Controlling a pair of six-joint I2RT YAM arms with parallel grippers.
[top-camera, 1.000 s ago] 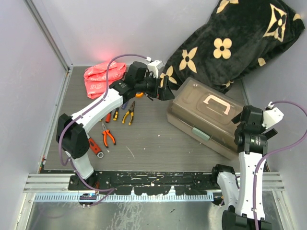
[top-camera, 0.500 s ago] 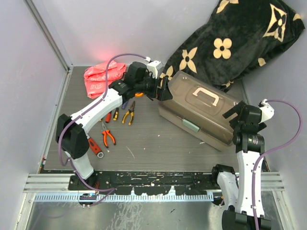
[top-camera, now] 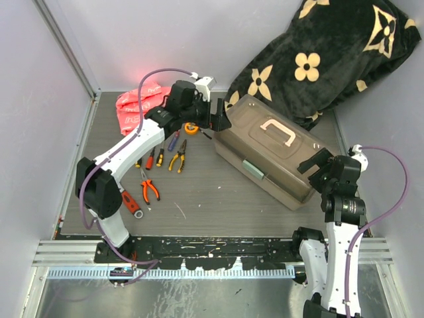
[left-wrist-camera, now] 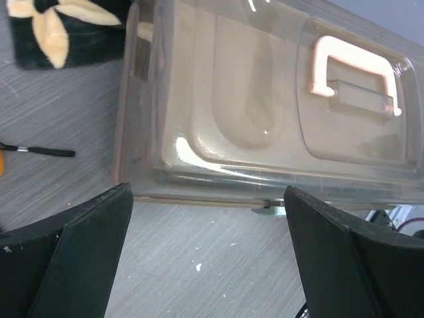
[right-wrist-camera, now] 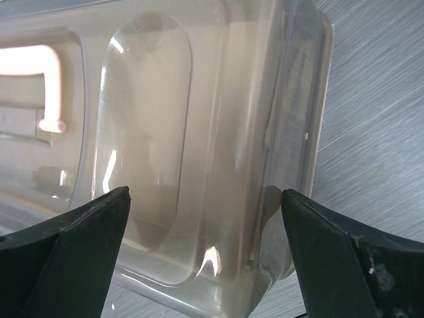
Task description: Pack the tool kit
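The brown translucent toolbox (top-camera: 265, 154) lies shut and slanted on the table, its beige handle (top-camera: 279, 132) on top. My left gripper (top-camera: 219, 119) stands open at its far left end; in the left wrist view the toolbox (left-wrist-camera: 258, 112) lies just beyond the gripper (left-wrist-camera: 207, 193). My right gripper (top-camera: 314, 162) is open at the box's near right end, its jaws spread over that end of the toolbox (right-wrist-camera: 192, 132). Yellow pliers (top-camera: 177, 157), orange pliers (top-camera: 149, 189), screwdrivers (top-camera: 152, 159), a red wrench (top-camera: 131, 202) and an orange tape measure (top-camera: 192, 128) lie to the left.
A black flower-patterned blanket (top-camera: 318, 59) is heaped at the back right, right behind the toolbox. A red plastic bag (top-camera: 138, 106) lies at the back left. Grey walls close in both sides.
The toolbox has slid left toward the tools and turned. My right gripper has followed it leftward at its end, while my left gripper has drawn back to the left.
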